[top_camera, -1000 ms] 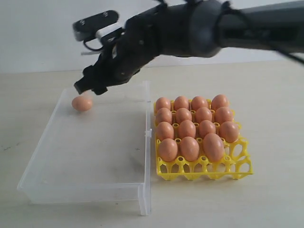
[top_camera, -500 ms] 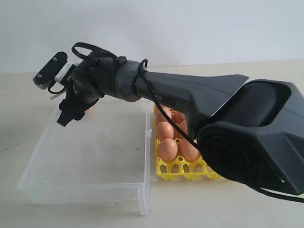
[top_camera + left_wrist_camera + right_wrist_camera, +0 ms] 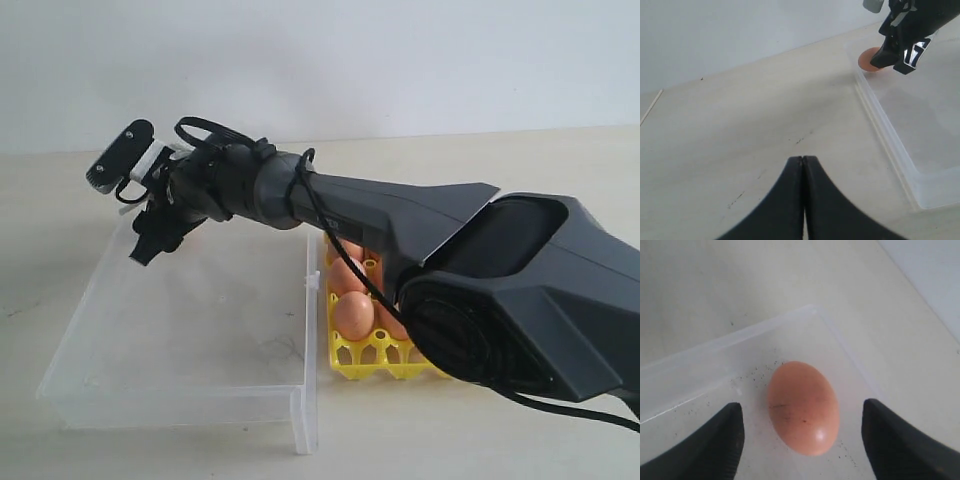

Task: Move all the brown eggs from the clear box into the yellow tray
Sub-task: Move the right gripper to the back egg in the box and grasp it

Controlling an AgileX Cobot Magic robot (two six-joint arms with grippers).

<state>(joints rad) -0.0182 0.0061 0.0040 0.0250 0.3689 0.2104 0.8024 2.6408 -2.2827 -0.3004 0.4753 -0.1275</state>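
Right gripper (image 3: 148,243) is over the far corner of the clear box (image 3: 180,408), the corner away from the yellow tray (image 3: 385,362), jaws spread wide, gripping nothing. One brown egg (image 3: 802,407) lies on its side on the box floor in that corner, between the two fingers (image 3: 715,440), with a gap on each side and no contact. The exterior view hides this egg behind the gripper; the left wrist view shows a good part of it. Yellow tray sits just beside the clear box, on the side with the small clasp (image 3: 312,282); touching or not, cannot tell. Right arm (image 3: 400,215) covers most of the tray, and a few tray eggs (image 3: 352,315) show in cells at its near edge. Left gripper (image 3: 802,162) has jaws pressed together with nothing between them, over bare table (image 3: 740,125) outside the clear box, near the box wall away from the tray
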